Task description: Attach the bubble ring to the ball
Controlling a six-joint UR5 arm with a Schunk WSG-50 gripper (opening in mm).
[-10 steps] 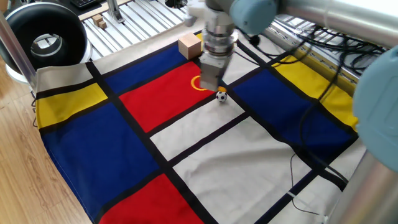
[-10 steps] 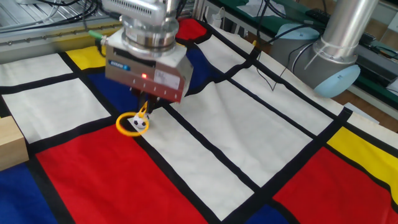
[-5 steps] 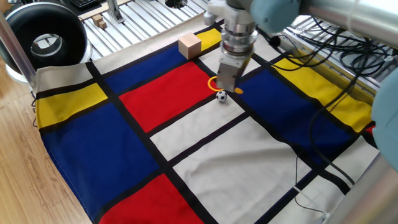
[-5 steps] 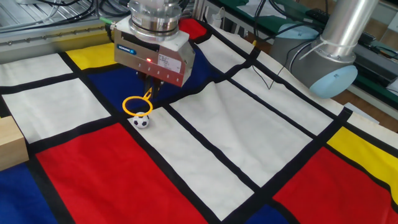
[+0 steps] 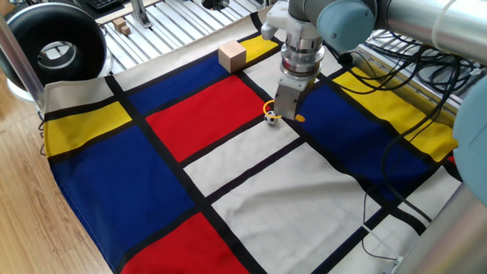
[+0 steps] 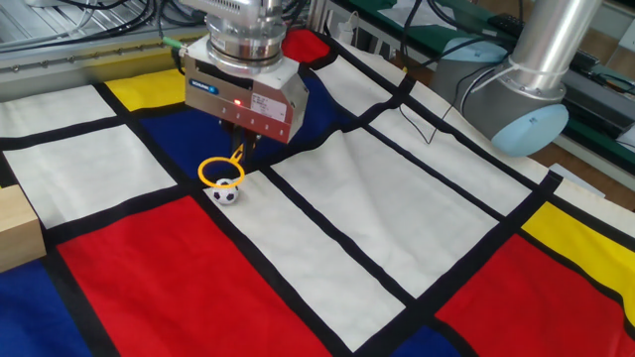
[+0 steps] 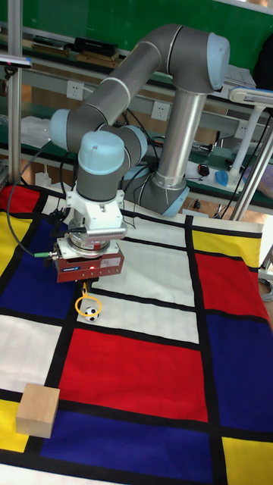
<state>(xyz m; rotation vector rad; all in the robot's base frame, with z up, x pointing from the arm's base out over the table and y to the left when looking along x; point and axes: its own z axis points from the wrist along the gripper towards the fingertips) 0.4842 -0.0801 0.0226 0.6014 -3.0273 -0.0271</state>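
While the grey arm [image 7: 152, 98] bends down from behind, the worktop [image 6: 397, 228] under the gripper is draped in a cloth of red, blue, yellow and white panels edged in black. Well away from the gripper, toward the cloth's edge, sits a tan wooden cube [image 7: 38, 410]. The gripper [image 6: 239, 151] points straight down, its fingers pressed together on the short handle of the bubble ring [image 6: 220, 173], which hangs just below the fingertips with its yellow loop roughly level. Directly beneath the loop, a little toward its outer rim, the ball [image 6: 225, 193] rests on the cloth at the black stripe between a red panel and a white one. From the tall fixed view the loop frames the ball's top; whether the ring touches the ball cannot be told.
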